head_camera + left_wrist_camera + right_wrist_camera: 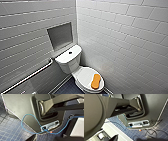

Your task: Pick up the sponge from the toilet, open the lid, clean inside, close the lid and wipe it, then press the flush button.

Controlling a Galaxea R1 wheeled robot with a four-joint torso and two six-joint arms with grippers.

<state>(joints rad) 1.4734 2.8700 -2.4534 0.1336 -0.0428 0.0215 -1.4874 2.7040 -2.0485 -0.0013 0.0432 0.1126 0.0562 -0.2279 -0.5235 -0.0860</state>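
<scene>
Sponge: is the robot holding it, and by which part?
No. The sponge lies loose on the closed lid, with nothing gripping it.

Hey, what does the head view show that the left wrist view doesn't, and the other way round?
Head view: the toilet in a white-tiled corner, its lid shut, the sponge lying on the lid, the flush button on the tank top, plus a grab bar and a wall niche. Left wrist view: the robot's grey body with a blue cable looping across it. Both: the dark blue tiled floor.
</scene>
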